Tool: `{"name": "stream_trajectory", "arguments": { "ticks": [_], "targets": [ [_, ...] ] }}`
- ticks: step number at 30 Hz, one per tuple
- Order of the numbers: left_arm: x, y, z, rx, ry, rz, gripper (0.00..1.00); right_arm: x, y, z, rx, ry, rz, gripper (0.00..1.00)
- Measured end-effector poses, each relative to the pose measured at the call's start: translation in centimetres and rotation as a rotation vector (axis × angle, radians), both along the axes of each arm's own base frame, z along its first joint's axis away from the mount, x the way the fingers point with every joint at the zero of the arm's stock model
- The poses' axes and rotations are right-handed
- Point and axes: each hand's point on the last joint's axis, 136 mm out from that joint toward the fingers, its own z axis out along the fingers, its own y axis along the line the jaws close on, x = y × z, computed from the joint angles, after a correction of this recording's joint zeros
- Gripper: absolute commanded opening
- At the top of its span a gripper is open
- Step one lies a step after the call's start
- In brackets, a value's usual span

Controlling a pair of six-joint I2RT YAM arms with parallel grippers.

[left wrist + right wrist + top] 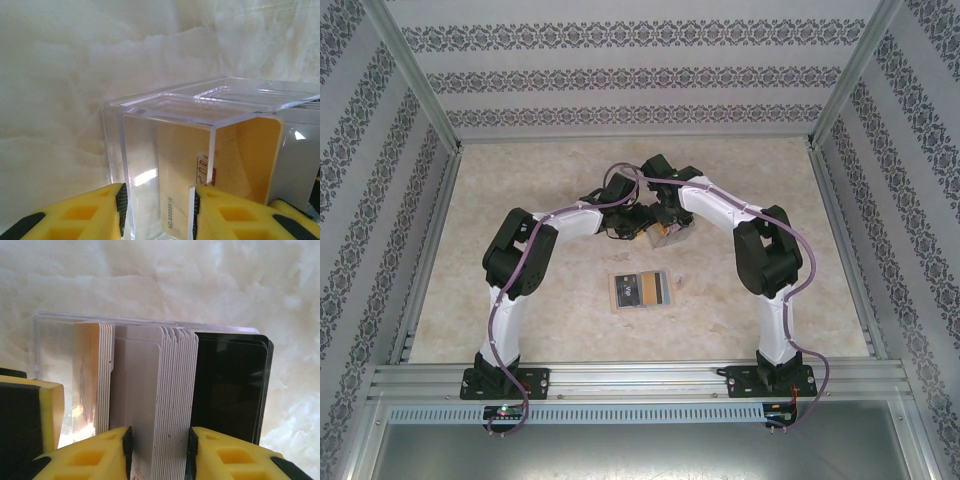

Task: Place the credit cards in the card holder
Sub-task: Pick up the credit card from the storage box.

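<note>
Thin plastic credit cards (150, 390), orange, white, black, stand on edge inside clear plastic box (170, 107). My right gripper (160, 436) straddles white ones, I judge to lift them; left gripper (158, 200) clamps box wall, steadying. Flat tan card holder (641, 290) lies open near box, untouched.

- We are looking at the left arm (520, 255) and right arm (767, 258), both wearing white shells between black joint housings.
- We are seeing a lilac cable (496, 330) trailing along each.
- We are noticing yellow fingers (75, 217) carrying black pads.
</note>
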Motion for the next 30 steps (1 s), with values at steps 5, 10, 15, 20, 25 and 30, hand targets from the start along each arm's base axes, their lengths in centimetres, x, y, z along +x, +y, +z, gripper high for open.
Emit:
{"name": "stream_trajectory", "arguments": {
  "ticks": [5, 10, 15, 20, 25, 30],
  "targets": [
    [-0.02, -0.13, -0.02, -0.009, -0.004, -0.004, 0.38, 0.08, -0.03, 0.10, -0.011, -0.010, -0.001, 0.33],
    [0.00, -0.18, 0.00, -0.013, -0.007, -0.006, 0.38, 0.12, -0.07, 0.15, -0.013, -0.012, -0.002, 0.32],
    [0.01, -0.19, 0.01, -0.013, -0.007, -0.006, 0.37, 0.15, -0.10, 0.26, -0.014, -0.016, -0.003, 0.31],
    [0.01, -0.19, 0.01, -0.013, -0.008, -0.006, 0.37, 0.19, -0.16, 0.54, -0.014, -0.023, -0.004, 0.29],
    [0.00, -0.19, 0.00, -0.013, -0.007, -0.006, 0.37, 0.20, -0.15, 0.61, -0.013, -0.024, -0.004, 0.29],
    [0.01, -0.19, 0.01, -0.013, -0.008, -0.006, 0.37, 0.22, -0.17, 0.64, -0.013, -0.025, -0.005, 0.29]
  ]
}}
